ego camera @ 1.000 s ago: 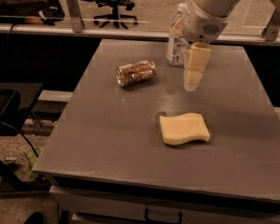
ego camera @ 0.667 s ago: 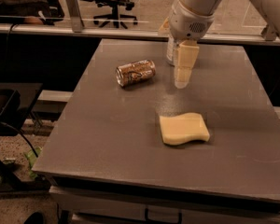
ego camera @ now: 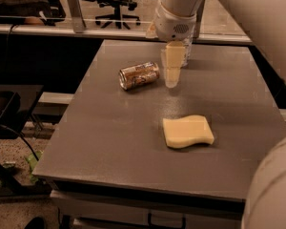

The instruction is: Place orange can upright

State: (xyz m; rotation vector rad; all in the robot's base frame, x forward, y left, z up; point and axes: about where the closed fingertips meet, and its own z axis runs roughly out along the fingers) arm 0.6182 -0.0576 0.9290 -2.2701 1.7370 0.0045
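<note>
The orange can [ego camera: 139, 75] lies on its side on the grey table [ego camera: 114, 142], in the far left-middle part, its silver end facing left and toward me. My gripper [ego camera: 171, 80] hangs from the white arm [ego camera: 178, 13] just to the right of the can, pointing down, a little apart from it and holding nothing that I can see. A clear plastic bottle [ego camera: 187, 54] stands right behind the gripper and is mostly hidden by it.
A pale yellow sponge [ego camera: 187, 131] lies on the table nearer to me, right of centre. The table's far edge borders a ledge [ego camera: 47, 27] with office chairs [ego camera: 117, 4] beyond. A dark chair [ego camera: 9, 109] stands to the left of the table.
My gripper has moved left across the far part of the table, from in front of the bottle toward the can. The can and the sponge have not moved.
</note>
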